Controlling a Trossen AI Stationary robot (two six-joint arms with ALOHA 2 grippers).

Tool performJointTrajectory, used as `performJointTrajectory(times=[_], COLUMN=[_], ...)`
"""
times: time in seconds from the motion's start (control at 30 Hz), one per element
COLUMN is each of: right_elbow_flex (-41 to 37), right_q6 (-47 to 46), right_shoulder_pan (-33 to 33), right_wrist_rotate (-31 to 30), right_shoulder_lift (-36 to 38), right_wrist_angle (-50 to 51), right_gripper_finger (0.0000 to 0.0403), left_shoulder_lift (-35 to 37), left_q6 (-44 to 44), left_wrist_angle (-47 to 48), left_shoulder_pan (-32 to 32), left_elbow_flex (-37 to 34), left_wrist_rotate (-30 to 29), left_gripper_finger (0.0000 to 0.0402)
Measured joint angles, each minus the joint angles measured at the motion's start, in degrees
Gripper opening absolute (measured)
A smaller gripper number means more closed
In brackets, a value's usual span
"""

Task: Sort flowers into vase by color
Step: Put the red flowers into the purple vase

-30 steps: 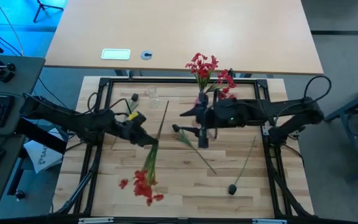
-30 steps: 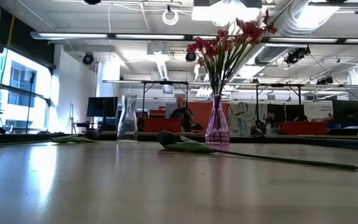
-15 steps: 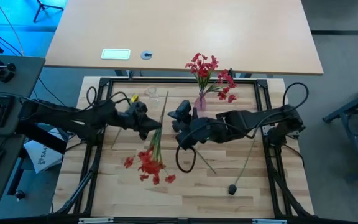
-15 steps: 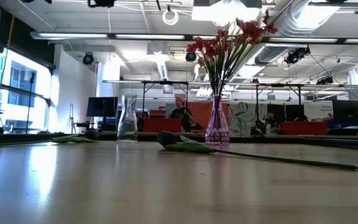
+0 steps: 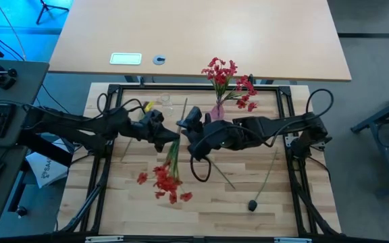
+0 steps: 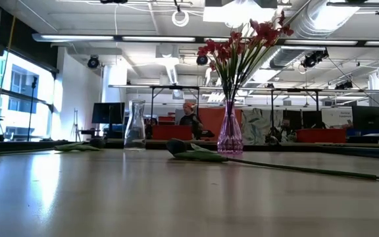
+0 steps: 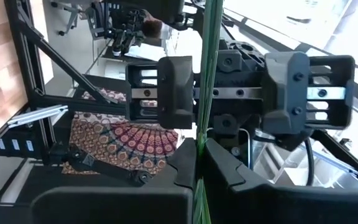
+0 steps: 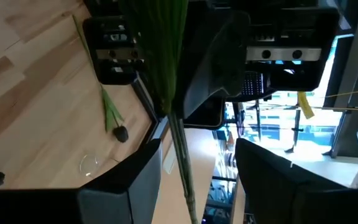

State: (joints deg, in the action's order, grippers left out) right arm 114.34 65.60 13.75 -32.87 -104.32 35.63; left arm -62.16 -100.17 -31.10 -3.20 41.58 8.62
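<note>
My left gripper (image 5: 169,140) (image 7: 199,177) is shut on the green stem of a red flower spray (image 5: 165,181), above the table's middle. The spray's blossoms lie toward the near edge and its bare end (image 5: 184,102) toward the far edge. My right gripper (image 5: 184,128) (image 8: 197,155) faces it, open, one finger on either side of the stem (image 8: 180,140), apart from it. A purple vase (image 5: 218,111) (image 6: 229,135) holds red flowers. A clear glass vase (image 5: 166,102) (image 6: 134,131) stands left of it. A dark-budded flower (image 5: 253,204) lies on the table, another (image 6: 176,146) near the vases. My left gripper pinches the spray's stem (image 7: 200,146) between its two fingers, about midway along the stem (image 5: 173,145). The fingers come level from the table's left and lie across the stem. The spray is lifted clear of the table; none of it shows in the low view.
A black frame (image 5: 113,91) rims the wooden table. A third dark-budded flower (image 8: 122,132) lies near the left rail. The near half of the table, right of the blossoms, holds only two stems (image 5: 269,172).
My right gripper has swung toward the table's left, rolled over, and come up to the stem, which now stands between its fingers. My left gripper has carried the red spray a little right and toward the far edge, and the blossoms have swung with it.
</note>
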Motion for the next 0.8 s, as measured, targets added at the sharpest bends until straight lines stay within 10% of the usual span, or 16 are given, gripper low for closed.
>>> performJointTrajectory(times=[0.37, 0.8], right_elbow_flex=[0.0, -0.1], right_q6=[-1.4, -4.6], right_shoulder_pan=[-1.4, -1.4], right_wrist_rotate=[2.0, 4.2], right_shoulder_lift=[-0.1, -0.1], right_wrist_angle=[-0.1, -0.1], right_gripper_finger=[0.0193, 0.0090], left_shoulder_lift=[-0.3, -0.2], left_q6=[0.9, 1.4], left_wrist_angle=[-0.1, -0.2], left_shoulder_pan=[0.0, 0.0], left_elbow_flex=[0.0, 0.0], left_wrist_rotate=[0.0, -0.3], left_gripper_finger=[0.0000, 0.0000])
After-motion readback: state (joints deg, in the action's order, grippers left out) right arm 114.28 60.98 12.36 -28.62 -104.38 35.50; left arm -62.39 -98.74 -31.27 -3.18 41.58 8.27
